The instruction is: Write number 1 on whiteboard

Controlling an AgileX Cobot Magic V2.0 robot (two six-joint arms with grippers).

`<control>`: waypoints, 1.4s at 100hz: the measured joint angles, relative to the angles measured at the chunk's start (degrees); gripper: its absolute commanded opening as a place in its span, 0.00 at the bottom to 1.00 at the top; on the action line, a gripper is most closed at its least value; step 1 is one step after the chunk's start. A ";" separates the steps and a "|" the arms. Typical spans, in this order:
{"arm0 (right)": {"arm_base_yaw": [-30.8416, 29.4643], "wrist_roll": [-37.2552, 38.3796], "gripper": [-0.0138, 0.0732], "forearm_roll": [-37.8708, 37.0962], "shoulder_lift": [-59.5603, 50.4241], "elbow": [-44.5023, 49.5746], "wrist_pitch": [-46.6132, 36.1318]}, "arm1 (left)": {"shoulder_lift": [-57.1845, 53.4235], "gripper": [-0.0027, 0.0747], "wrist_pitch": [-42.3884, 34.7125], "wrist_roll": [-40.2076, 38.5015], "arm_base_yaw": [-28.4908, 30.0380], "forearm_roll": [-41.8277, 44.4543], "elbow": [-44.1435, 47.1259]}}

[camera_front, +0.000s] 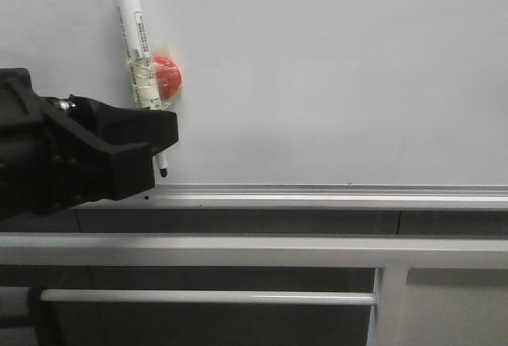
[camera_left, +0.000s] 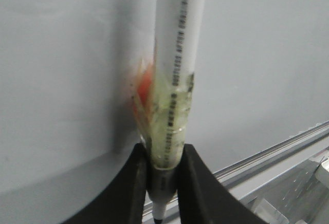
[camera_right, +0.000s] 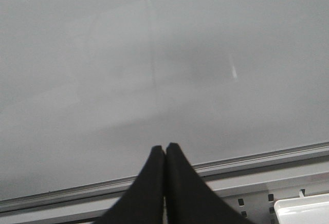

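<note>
The left tool [camera_front: 147, 151] is gripping a white marker pen [camera_front: 133, 40], tip down near the whiteboard [camera_front: 333, 76] rail; no number 1 is showing. It needs steady, light tip contact. The right tool [camera_right: 164, 152] is closed, empty.

The left gripper [camera_front: 147, 151] is all black and rounded, with curved sides and soft edges. A small shiny silver screw [camera_front: 63, 105] sits on top of it. Its two fingers [camera_left: 131, 193] are black, smooth and curved, and get thinner toward their tips. The right gripper [camera_right: 164, 154] has the same smooth black fingers [camera_right: 146, 188], ending in rounded points.
</note>
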 measured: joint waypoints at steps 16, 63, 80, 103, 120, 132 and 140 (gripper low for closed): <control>0.00 0.00 0.09 0.00 0.00 0.00 0.00 | 0.00 0.01 0.00 0.00 0.00 0.00 0.16; 0.00 0.00 0.09 0.00 0.00 0.00 0.00 | -9.49 0.01 0.00 3.14 -2.46 0.97 4.89; 0.00 0.00 0.09 0.00 0.00 0.00 0.00 | -9.74 0.01 0.00 3.23 -2.46 6.06 5.11; 0.00 0.00 0.09 0.00 0.00 0.00 0.00 | -9.74 0.01 0.00 3.26 -2.46 8.52 5.11; 0.00 0.00 0.09 0.09 0.00 0.00 0.00 | -9.74 0.01 0.00 3.36 -2.46 10.52 5.11; 0.00 0.00 0.09 1.34 0.00 0.00 0.00 | -9.74 0.01 0.00 3.36 -2.46 12.88 5.11; 0.00 0.00 0.09 6.54 0.00 0.00 0.52 | -9.74 0.01 0.00 3.36 -2.46 14.07 5.11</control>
